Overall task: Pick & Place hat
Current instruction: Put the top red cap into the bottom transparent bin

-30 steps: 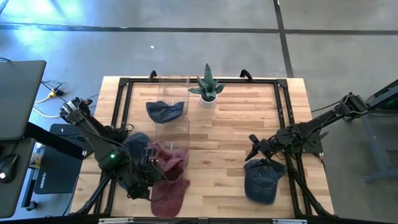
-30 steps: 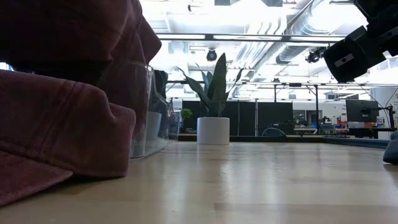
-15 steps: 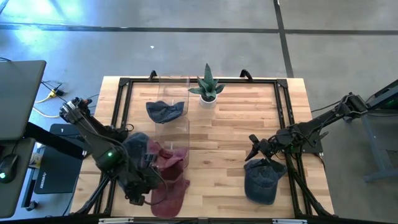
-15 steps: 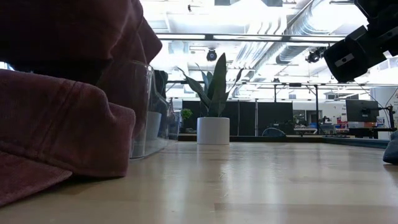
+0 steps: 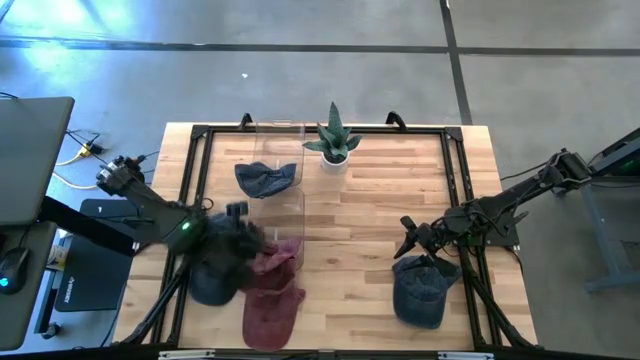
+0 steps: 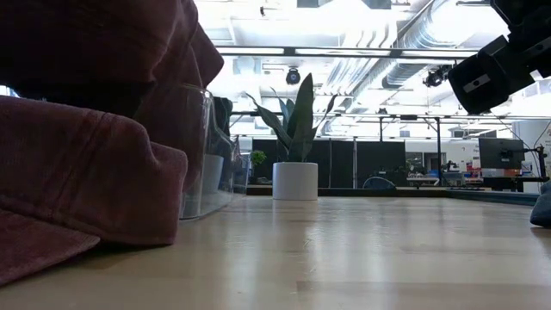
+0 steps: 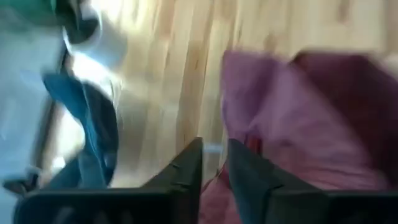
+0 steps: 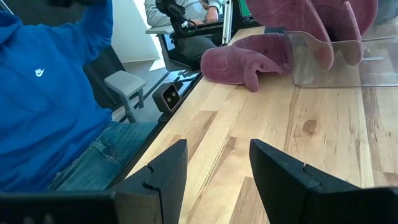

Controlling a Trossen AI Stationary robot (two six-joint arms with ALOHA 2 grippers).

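**Left claw at the maroon hat**

The left gripper (image 5: 243, 238) hangs over the maroon hat (image 5: 272, 300) by the clear stand (image 5: 283, 215), fingers nearly together (whether they pinch cloth, I cannot tell). The right gripper (image 5: 405, 240) waits released above a blue hat (image 5: 420, 290).

Open lane: the bare middle of the light wooden slatted table (image 5: 380, 200) lies clear between the two arms.
Left block: a clear plastic upright stand (image 5: 282, 190), with a maroon fabric cap (image 5: 272, 300) touching its near end.
Far edge: a spiky green plant in a white pot (image 5: 335, 143) stands just beside the stand.
Right block: a blue denim cap (image 5: 422, 290) sits near the front right corner.
Border: a black metal frame (image 5: 455, 170) rims the tabletop.
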